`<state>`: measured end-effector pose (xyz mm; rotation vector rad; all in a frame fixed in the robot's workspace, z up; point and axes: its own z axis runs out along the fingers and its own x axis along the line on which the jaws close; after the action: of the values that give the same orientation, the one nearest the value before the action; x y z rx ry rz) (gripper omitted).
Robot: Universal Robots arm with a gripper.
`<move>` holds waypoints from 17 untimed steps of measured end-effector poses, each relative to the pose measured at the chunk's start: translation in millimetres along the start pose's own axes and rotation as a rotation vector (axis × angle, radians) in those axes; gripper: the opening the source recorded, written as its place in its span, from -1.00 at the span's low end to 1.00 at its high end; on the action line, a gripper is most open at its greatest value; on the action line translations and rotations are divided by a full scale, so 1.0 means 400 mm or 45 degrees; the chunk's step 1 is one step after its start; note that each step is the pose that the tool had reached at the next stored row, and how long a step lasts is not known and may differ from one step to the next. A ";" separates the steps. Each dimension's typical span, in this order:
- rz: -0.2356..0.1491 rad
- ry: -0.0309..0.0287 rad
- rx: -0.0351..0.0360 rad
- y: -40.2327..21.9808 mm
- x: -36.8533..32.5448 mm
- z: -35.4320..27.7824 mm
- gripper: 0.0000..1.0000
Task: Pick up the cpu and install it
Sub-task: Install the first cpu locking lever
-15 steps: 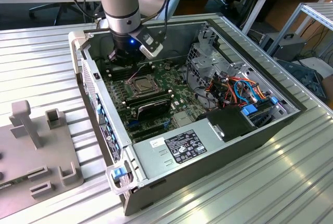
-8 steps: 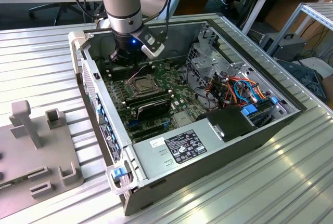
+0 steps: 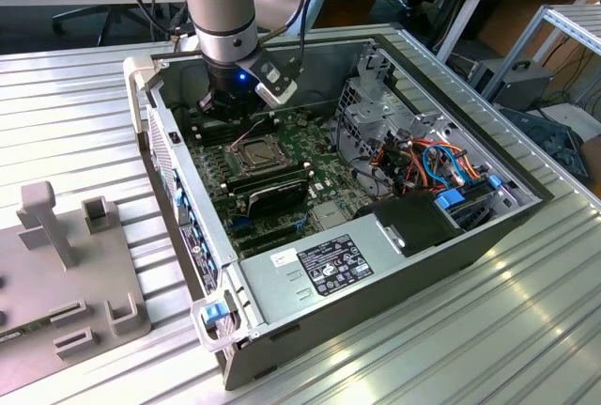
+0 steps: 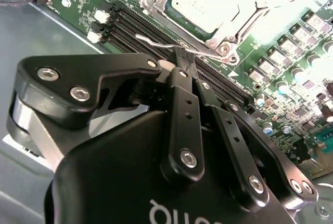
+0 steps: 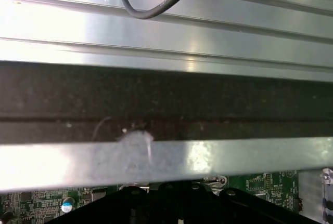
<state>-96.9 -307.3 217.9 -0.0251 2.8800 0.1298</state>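
Your cpu [image 4: 208, 3] already lies in its socket on the green board [image 4: 291, 78], well inside the open computer case [image 3: 394, 264]. It lies flat with its pale, dull metal top facing up, and the hinged metal frame [image 4: 231, 24] sits around its edges. It is square, so it has no long axis for you to line up with. What does have a direction is the thin wire lever [image 4: 156, 42], which slants away from the socket, out over the black memory slots [image 4: 130, 26].

In the second wrist view the gripper [image 4: 183, 60] has its two fingers drawn together with nothing of the chip between them. Their tips sit right at that wire lever, just short of the frame. You cannot tell whether they pinch or merely touch the wire.

In the exterior view the gripper [image 3: 225, 109] hangs low over the board, just behind the cpu [image 3: 255, 152].
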 end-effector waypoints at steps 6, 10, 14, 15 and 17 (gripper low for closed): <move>0.003 0.0266 -0.0002 -0.001 -0.009 0.013 -0.79; 0.005 0.0510 -0.0004 -0.002 -0.022 0.020 -0.79; 0.005 0.0556 -0.0003 -0.002 -0.028 0.021 -0.79; 0.005 0.0569 -0.0004 -0.002 -0.030 0.022 -0.79; 0.005 0.0589 -0.0003 -0.002 -0.034 0.023 -0.79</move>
<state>-81.6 -307.3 212.6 -0.0224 2.9264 0.1320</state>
